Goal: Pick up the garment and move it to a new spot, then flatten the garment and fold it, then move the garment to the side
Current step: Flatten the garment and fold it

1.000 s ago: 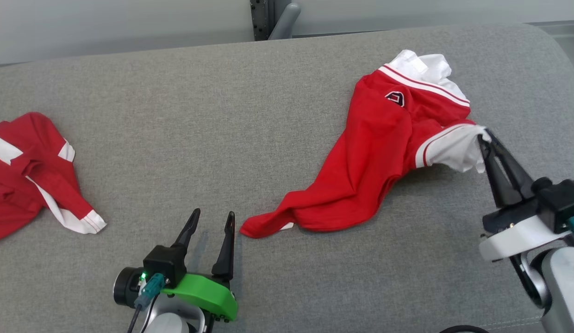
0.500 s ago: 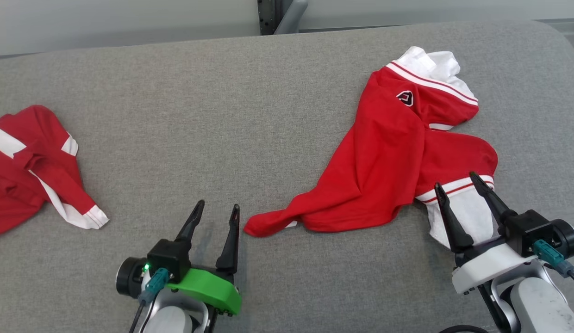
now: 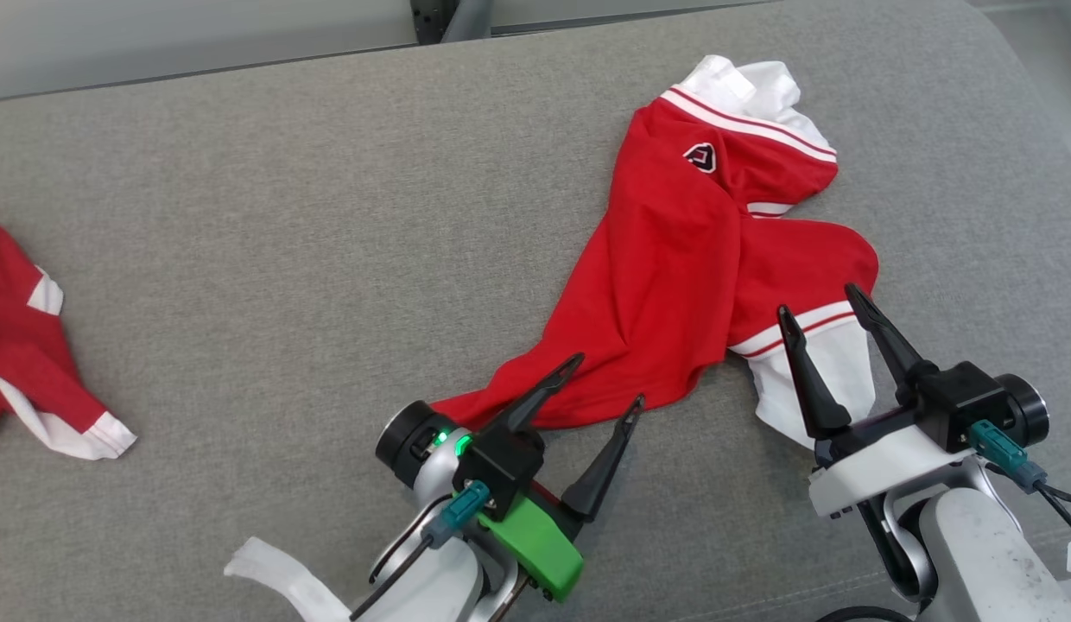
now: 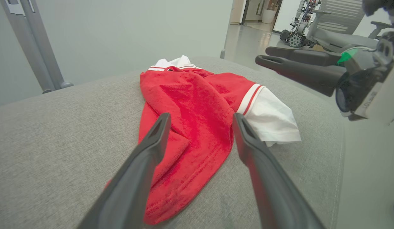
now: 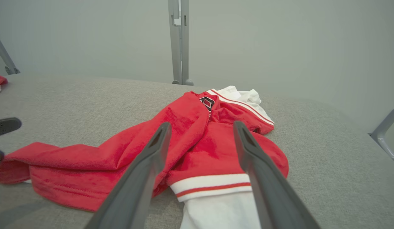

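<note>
Grey upholstered surface (image 3: pixel 285 216), pale wall (image 3: pixel 155 34) beyond. Count: two grippers, two red-and-white garments.

Near centre: left gripper (image 3: pixel 610 377), fingers spread, tips over the near red hem of the garment (image 3: pixel 674 285), holding nothing. Near right: right gripper (image 3: pixel 815 298), also spread, fingers straddling the white sleeve (image 3: pixel 833 380); contact unclear.

Garment lies crumpled right of centre, running from the near hem to the far right. One black-and-white badge (image 3: pixel 700 156) near its far white end; too small to read.

Second garment (image 3: pixel 17 363) is bunched at the left edge, well apart.

Bright even light, faint shadows, wide-angle stretch in wrist views
</note>
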You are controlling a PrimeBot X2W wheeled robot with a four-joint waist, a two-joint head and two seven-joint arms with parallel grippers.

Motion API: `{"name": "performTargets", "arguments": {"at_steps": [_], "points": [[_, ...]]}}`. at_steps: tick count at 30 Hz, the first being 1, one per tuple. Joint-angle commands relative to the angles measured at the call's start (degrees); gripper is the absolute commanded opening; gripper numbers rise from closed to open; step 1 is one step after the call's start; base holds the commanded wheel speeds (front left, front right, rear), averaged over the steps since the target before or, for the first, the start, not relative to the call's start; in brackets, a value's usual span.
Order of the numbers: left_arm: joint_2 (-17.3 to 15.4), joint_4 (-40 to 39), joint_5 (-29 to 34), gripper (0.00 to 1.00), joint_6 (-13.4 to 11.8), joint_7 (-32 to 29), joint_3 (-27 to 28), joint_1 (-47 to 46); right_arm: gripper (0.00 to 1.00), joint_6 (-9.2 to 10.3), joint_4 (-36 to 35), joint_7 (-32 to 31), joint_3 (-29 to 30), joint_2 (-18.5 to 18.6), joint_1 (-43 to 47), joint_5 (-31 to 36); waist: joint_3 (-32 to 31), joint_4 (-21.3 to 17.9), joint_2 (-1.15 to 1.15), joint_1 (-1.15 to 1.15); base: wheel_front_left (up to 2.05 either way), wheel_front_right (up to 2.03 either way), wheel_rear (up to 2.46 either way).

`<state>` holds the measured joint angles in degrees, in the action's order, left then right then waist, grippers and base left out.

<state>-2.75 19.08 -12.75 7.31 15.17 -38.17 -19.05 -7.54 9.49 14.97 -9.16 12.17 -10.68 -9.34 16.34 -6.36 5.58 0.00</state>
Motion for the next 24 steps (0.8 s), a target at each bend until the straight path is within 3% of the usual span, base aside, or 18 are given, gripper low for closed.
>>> {"name": "performTargets", "arguments": {"at_steps": [1,7,13,24], "points": [[-0.2,0.7,0.6,1.0,0.2,0.0,-1.0,-1.5,1.0,0.1,-0.2,0.1,0.0,-0.3,-0.6,0.3,2.3,-3.2,0.0,0.0,0.0,0.0,0.0],[-0.3,3.4,0.2,1.0,0.2,0.0,-5.3,-5.6,1.0,0.1,-0.5,0.1,-0.7,-1.5,-1.7,0.1,4.8,-7.4,0.0,0.0,0.0,0.0,0.0],[-0.3,6.2,0.7,1.0,0.1,0.0,-5.9,-8.2,1.0,0.1,-0.5,0.1,-1.4,-2.3,-2.7,-0.2,6.6,-10.1,0.0,0.0,0.0,0.0,0.0],[-0.2,11.0,0.2,1.0,-3.2,0.0,-5.6,-10.8,1.0,0.1,-0.4,0.1,-2.6,-3.4,-4.0,-0.4,8.1,-12.7,0.0,0.0,0.0,0.0,0.0]]}}
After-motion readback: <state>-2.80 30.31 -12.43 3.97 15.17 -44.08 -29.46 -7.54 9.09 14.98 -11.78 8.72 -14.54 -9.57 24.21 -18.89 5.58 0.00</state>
